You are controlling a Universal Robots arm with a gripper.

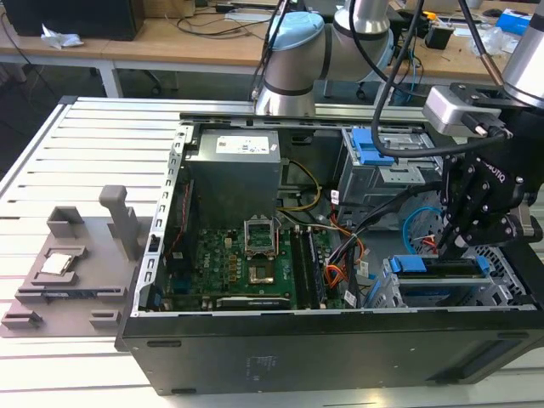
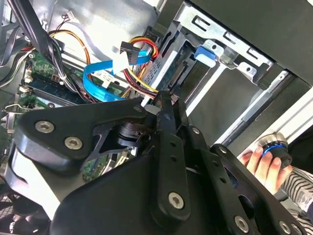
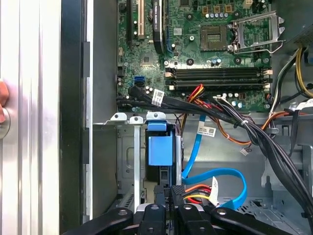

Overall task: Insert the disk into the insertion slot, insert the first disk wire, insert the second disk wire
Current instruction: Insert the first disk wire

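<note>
Tool [image 3: 168, 193] is hanging just in front of the disk [image 3: 160, 149]. The disk is sitting inside the insertion slot [image 3: 126, 166], with its blue carrier facing the tool.

Jaws are standing nearly together. The first disk wire [image 3: 196, 188] is running straight into them, so I am reading it as pinched at its plug. The plug itself is hiding behind the fingers [image 2: 164, 98].

The second disk wire [image 3: 222, 172] is looping loose just beside the tool, on the same side as the red bundle. Its dark plug [image 2: 125, 49] seems to be hanging free.

Risks I am noting:
- The hold on the plug is looking thin. The stiff red bundle is pulling sideways and could be twisting the plug in the jaws, so that it meets the disk's socket askew and jams or slips out.
- The blue loop is lying close enough to get caught between the tool and the disk.
- The black cable bundle [image 3: 254, 132] is crossing farther from the tool, so it is looking less likely to snag.

A person's hand [image 2: 259, 164] is resting on a knob outside the case, well apart from the tool.
</note>
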